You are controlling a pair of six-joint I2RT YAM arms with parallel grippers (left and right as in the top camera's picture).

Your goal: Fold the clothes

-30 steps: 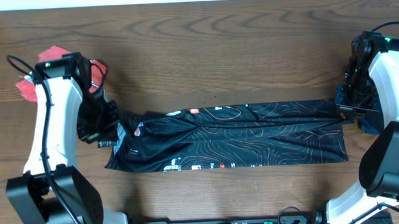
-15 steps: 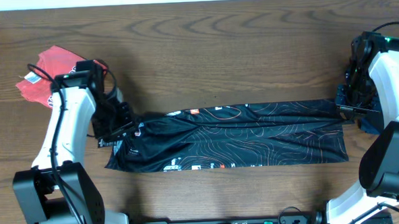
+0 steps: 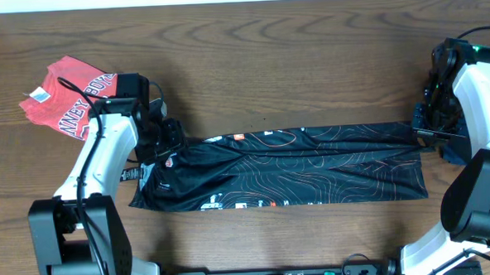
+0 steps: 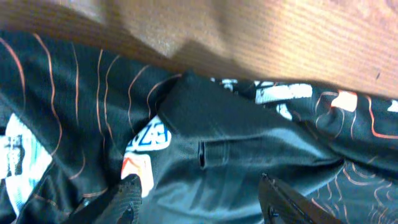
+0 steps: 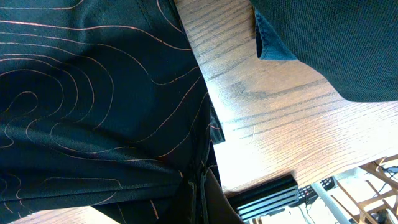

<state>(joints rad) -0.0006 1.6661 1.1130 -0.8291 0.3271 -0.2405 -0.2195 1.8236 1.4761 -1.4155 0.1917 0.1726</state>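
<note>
The black jersey (image 3: pixel 296 164), with thin contour lines and small logos, lies as a long folded strip across the table. My left gripper (image 3: pixel 167 145) hovers open over its bunched left end. In the left wrist view both fingertips (image 4: pixel 130 193) straddle a fold of the jersey (image 4: pixel 249 137) with nothing between them, the gripper (image 4: pixel 205 205) standing open. My right gripper (image 3: pixel 423 134) is shut on the jersey's right edge. The right wrist view shows the cloth (image 5: pixel 93 93) pinched in the gripper (image 5: pixel 199 193). A red tee (image 3: pixel 69 99) with white lettering lies crumpled at the far left.
A navy piece (image 3: pixel 454 151) lies beside the right gripper; it shows as dark cloth (image 5: pixel 336 43) in the right wrist view. The table's front edge shows in the right wrist view. Bare wood (image 3: pixel 275 61) spans the back.
My left gripper has opened and moved right and slightly back, over the jersey's left end, uncovering more of the red tee. The right arm and jersey strip have not moved.
</note>
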